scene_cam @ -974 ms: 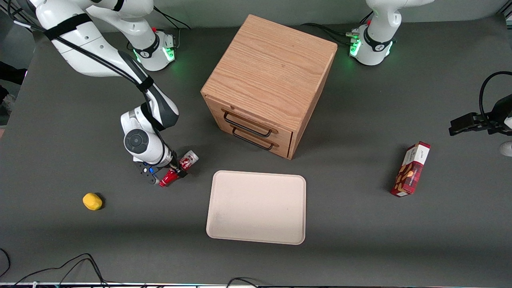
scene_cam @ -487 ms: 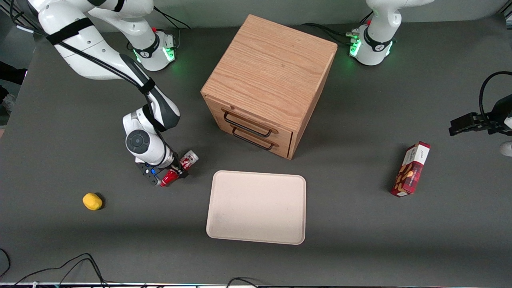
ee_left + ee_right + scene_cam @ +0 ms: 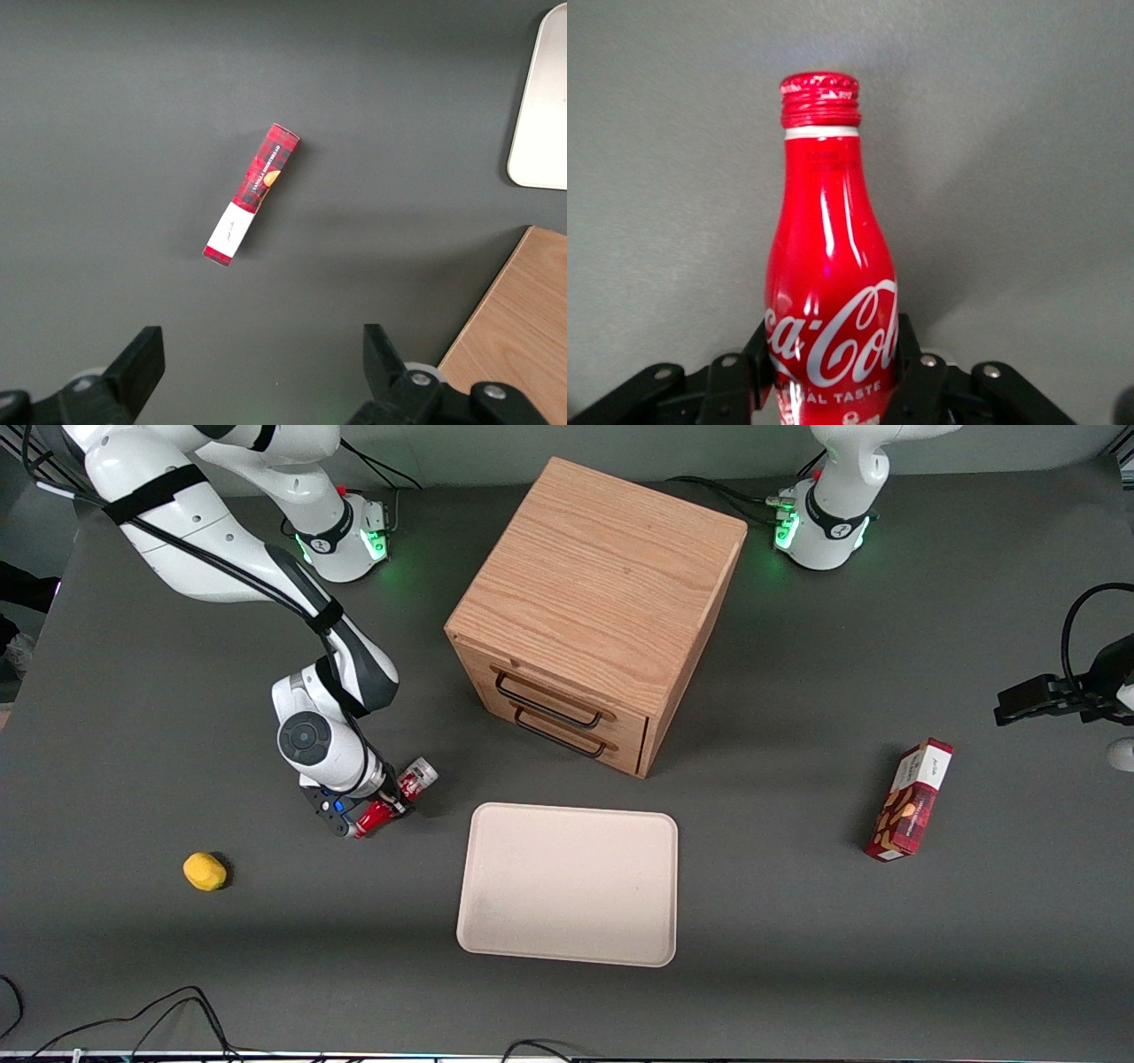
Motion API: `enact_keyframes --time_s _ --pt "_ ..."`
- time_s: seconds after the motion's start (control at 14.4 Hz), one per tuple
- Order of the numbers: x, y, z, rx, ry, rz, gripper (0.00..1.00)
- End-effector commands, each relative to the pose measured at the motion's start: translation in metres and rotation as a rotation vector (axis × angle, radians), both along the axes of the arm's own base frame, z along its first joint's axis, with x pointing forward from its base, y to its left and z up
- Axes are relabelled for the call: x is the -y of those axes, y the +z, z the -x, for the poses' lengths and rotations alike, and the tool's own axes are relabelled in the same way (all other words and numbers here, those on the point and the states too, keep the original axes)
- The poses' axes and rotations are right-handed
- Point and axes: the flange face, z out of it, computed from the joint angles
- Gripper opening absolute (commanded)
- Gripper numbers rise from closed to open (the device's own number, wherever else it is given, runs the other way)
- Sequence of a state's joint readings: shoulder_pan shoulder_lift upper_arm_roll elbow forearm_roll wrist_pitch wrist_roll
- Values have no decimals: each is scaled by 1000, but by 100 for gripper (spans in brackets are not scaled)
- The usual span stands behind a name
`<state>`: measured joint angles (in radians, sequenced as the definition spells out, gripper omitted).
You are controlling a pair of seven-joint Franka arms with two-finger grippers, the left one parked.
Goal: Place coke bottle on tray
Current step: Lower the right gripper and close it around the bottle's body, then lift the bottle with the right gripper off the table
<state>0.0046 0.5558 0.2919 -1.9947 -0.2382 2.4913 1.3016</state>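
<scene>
the gripper point(image 3: 383, 809) is closed on the body of the coke bottle point(image 3: 396, 797), which lies tilted low over the dark bench point(image 3: 797, 921), its fingers point(image 3: 917, 372) pressed against both sides. the bottle is beside the tray point(image 3: 569, 882), apart from its rim, toward the working arm's end.

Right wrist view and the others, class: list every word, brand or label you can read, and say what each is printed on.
"Coca-Cola": white script on the red contour-shaped coke bottle, held between the fingers of the claw near the beige rectangular tray.
"ORIGINAL TASTE": small white print below that script; only partly visible.
Red tartan snack box: print along its edge is too small to read.
Wooden drawer cabinet: no text.
</scene>
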Motion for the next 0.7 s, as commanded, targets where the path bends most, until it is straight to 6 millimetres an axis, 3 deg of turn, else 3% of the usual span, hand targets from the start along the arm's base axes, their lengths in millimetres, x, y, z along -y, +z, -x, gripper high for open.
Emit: enact_keyframes --time_s 0.0,0.28,0.49,0.63 --pt "1 49 -19 40 42 35 0" --pt "-6 128 -60 21 146 65 0" --pt "-34 200 -81 36 217 16 0" --pt "-40 252 -93 50 288 -15 0"
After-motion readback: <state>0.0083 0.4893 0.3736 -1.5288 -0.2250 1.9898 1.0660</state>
